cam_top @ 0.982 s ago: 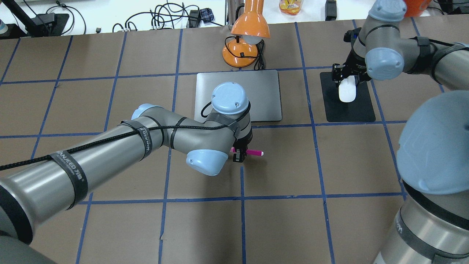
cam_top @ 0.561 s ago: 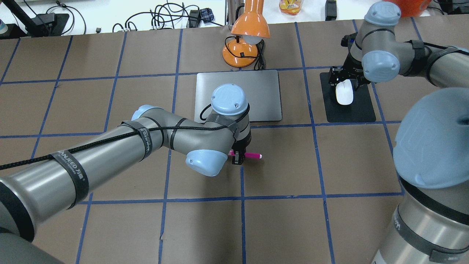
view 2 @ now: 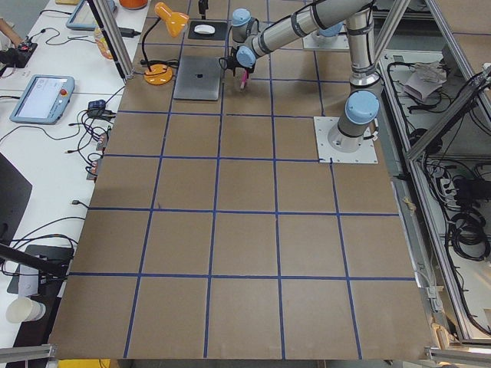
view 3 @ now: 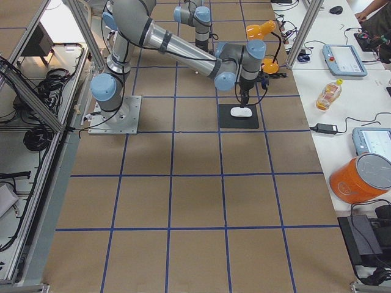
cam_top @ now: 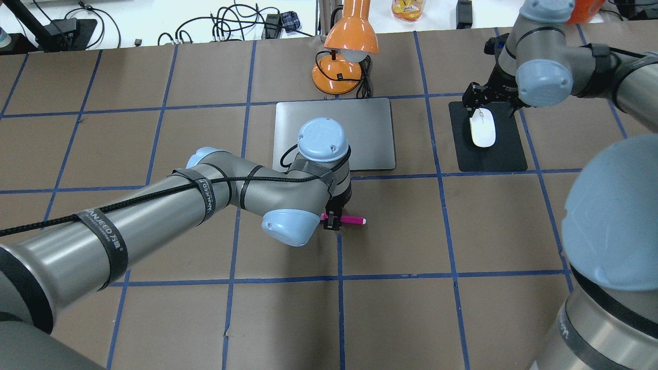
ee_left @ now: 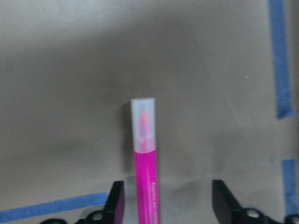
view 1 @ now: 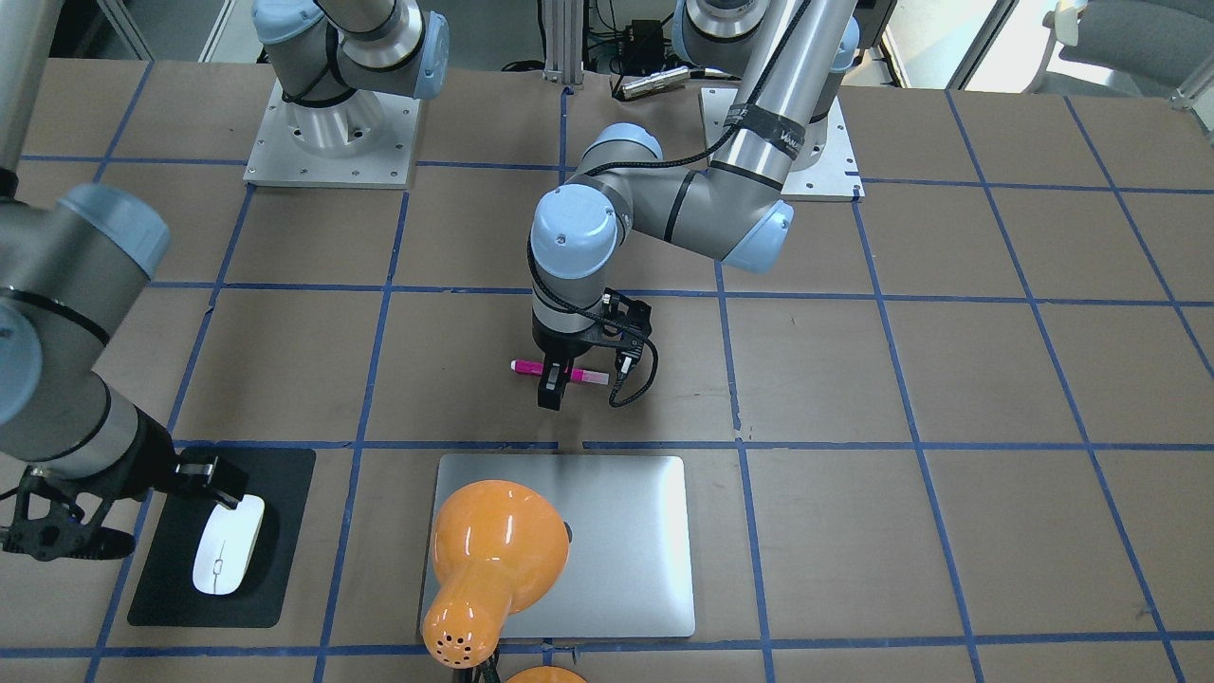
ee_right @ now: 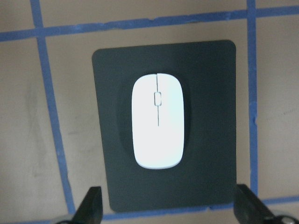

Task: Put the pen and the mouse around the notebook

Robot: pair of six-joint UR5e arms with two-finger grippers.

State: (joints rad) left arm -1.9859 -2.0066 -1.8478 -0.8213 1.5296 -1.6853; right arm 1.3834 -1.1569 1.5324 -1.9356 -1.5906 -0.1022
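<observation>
**A:** Starting at the left, where's the pen?
**B:** The pen (cam_top: 353, 221) lies flat on the worktop (cam_top: 154, 308), near the notebook (cam_top: 370, 133) but apart from it. The left gripper (ee_left: 168, 206) straddles it, jaws spread, and from the wrist view neither seems to touch it.
**A:** Risk?
**B:** It's round. A jaw brushing it on the lift could roll it away.
**A:** And on the right?
**B:** The mouse (cam_top: 483, 134) sits on the black mat (cam_top: 506, 154) beside the notebook. The right gripper (ee_right: 170, 207) hangs above it, jaws wide. The shell is glossy, so a low sweep could skate it off.
</observation>
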